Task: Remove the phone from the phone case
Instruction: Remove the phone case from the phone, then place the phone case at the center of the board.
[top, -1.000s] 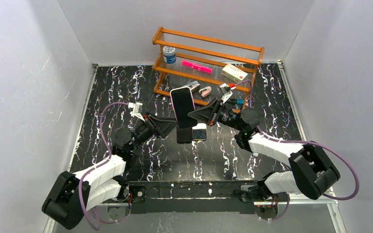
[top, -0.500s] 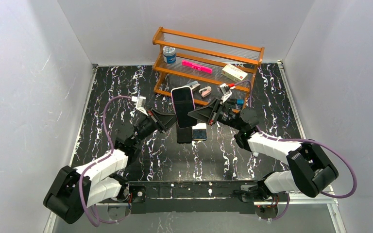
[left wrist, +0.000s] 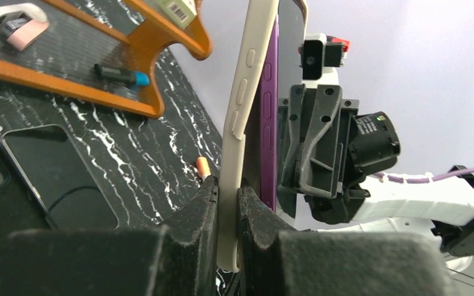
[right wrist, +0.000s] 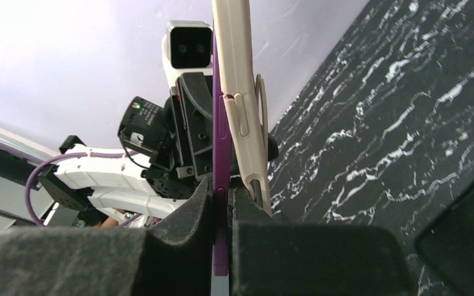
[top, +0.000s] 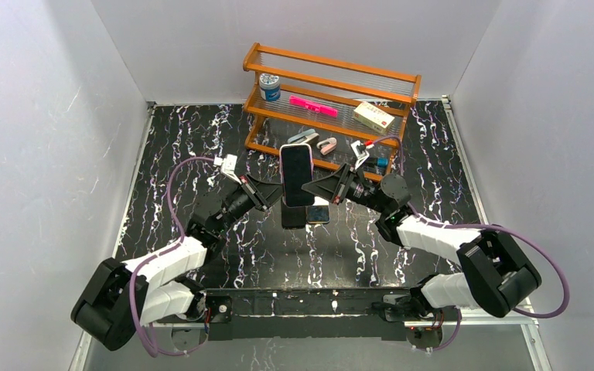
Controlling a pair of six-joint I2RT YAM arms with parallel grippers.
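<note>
A purple phone [top: 297,170] in a cream case stands upright above the table between both arms. In the left wrist view my left gripper [left wrist: 228,192] is shut on the lower edge of the cream case [left wrist: 242,105], and the purple phone [left wrist: 269,123] lies just right of it, partly peeled away from the case. In the right wrist view my right gripper [right wrist: 222,192] is shut on the purple phone's edge [right wrist: 218,154], with the case [right wrist: 239,86] bowing off to the right. From above, the left gripper [top: 278,195] and right gripper [top: 308,188] meet at the phone's lower half.
A black phone [top: 293,217] and a smaller device [top: 318,214] lie on the marble table under the held phone. Behind stands a wooden rack [top: 402,81] with a blue tub [top: 269,86], a pink item [top: 313,105], a box [top: 373,115] and small clips.
My left gripper has moved in toward the phone and shut on the case edge. The phone has swung more upright and shifted slightly right; the right grip is unchanged.
</note>
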